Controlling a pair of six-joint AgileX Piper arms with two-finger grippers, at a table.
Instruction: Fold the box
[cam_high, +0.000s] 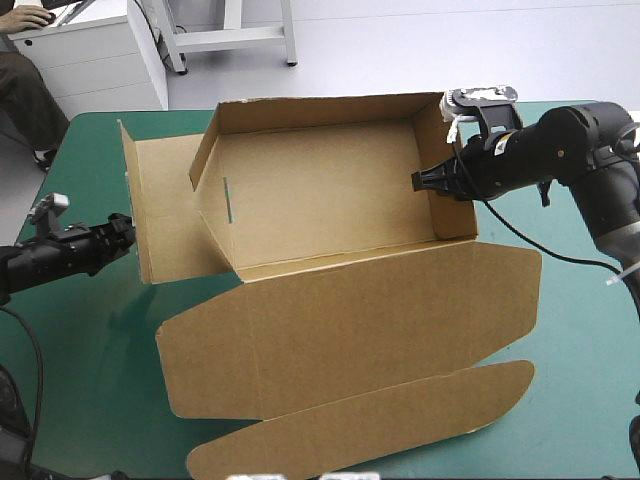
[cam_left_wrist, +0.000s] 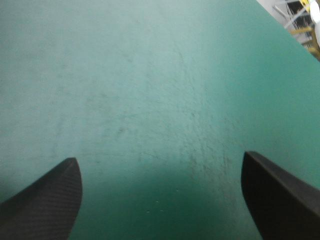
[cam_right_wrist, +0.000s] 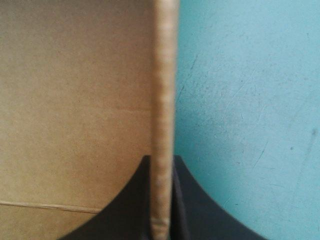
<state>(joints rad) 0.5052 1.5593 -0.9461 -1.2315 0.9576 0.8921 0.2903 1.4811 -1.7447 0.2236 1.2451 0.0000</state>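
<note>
The brown box (cam_high: 320, 190) stands as an open tray in the middle of the table, its back and right walls raised and its lid (cam_high: 350, 330) lying flat toward the near edge. My right gripper (cam_high: 428, 181) is shut on the box's right wall, whose board edge (cam_right_wrist: 164, 115) runs up between the black fingers (cam_right_wrist: 192, 200). My left gripper (cam_high: 128, 235) sits low by the outer left flap (cam_high: 165, 205), just short of its edge. In the left wrist view its fingers (cam_left_wrist: 45, 200) stand wide apart over bare teal-green cover (cam_left_wrist: 150, 90), nothing between them.
The lid's tuck flap (cam_high: 370, 425) reaches close to the near table edge. A person's arm rests on a white cabinet (cam_high: 90, 50) beyond the far left corner. Bare teal-green cover (cam_high: 580, 380) shows to the right of the lid.
</note>
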